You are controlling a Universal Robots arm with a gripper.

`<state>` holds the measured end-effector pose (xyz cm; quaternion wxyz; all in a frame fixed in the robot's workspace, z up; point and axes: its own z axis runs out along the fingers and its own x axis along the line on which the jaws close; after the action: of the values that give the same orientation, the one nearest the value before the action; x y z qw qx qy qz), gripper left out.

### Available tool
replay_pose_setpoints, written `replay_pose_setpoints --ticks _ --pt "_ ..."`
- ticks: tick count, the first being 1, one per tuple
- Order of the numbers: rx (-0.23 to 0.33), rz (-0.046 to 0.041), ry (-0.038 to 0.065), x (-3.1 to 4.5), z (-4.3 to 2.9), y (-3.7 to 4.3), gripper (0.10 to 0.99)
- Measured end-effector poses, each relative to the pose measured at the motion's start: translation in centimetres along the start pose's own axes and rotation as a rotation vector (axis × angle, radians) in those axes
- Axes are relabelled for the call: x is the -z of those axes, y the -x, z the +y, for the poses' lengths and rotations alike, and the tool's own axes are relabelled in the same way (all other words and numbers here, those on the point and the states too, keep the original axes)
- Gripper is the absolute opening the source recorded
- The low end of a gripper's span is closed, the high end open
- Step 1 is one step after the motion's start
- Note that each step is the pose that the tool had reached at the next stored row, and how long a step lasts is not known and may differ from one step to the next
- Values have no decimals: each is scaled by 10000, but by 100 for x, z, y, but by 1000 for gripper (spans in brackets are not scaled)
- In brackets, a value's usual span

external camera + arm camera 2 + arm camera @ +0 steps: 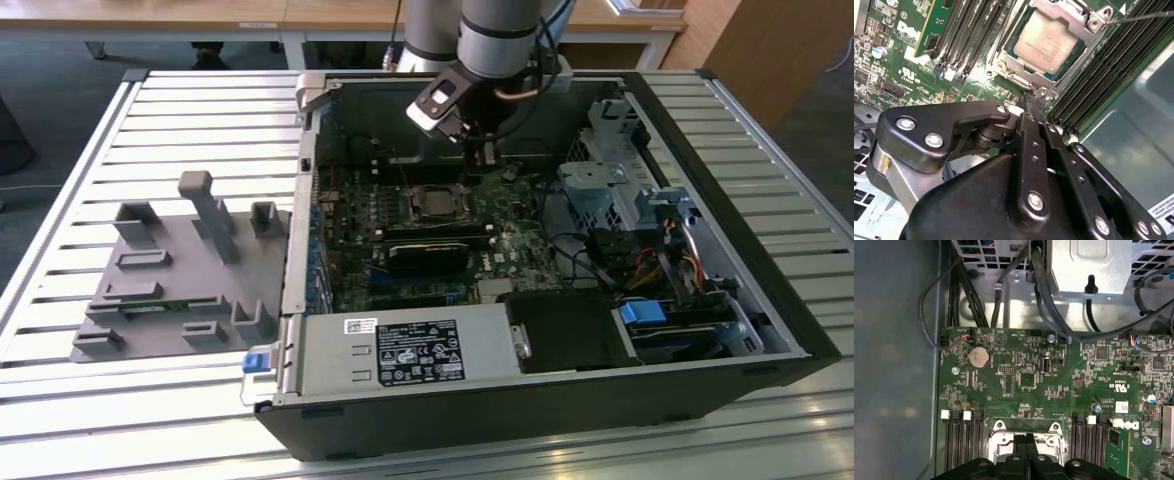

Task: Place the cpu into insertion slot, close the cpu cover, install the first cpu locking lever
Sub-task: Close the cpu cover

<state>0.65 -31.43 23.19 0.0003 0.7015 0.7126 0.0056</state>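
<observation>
**Chip seated under its frame, gripper tip at the socket's edge**

In the exterior view an open computer case (787,330) lies on a slatted metal table (80,150). A grey moulded fixture (187,270) rests on the table just beside the case, towards the exterior view's left. The arm reaches down into the case from the far side. Its gripper (483,152) hangs low over the green motherboard (514,215), just beside the insertion slot (434,204).

The second wrist view shows the cpu (1046,40) lying flat in the slot, its dull silver top facing up. The cpu cover (1009,64) is folded down around the chip, which shows through the large cut-out. A thin wire lever (1139,17) runs away from a hooked tab at one corner of the cover. Whether the lever is latched cannot be told. Long black memory slots (1104,65) flank the socket on both sides.

The gripper (1030,97) has its two narrow fingers pinched together, with nothing seen between them. Their tip sits at the edge of the cover, against a small metal tab.

In the first wrist view the joined fingers (1021,447) lie over the middle of the socket, and a round coin battery (979,357) sits further up the board.
</observation>
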Motion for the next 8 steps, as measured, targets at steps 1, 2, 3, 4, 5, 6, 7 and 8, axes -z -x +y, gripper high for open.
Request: replay_pose_setpoints --ticks 1,2,3,4,5,6,7,8 --pt "0 0 0 -6 -9 0 106" --pt "-1 0 0 -14 -18 0 106" --pt "-1 0 0 -22 -27 0 106" --pt "-1 1 0 -28 -38 0 106" --pt "-1 1 1 -32 -51 -1 106" --pt "-1 0 -1 -36 -65 -1 106" --pt "-1 0 0 -40 -77 -1 106" --pt "0 0 0 -46 -90 -1 106"
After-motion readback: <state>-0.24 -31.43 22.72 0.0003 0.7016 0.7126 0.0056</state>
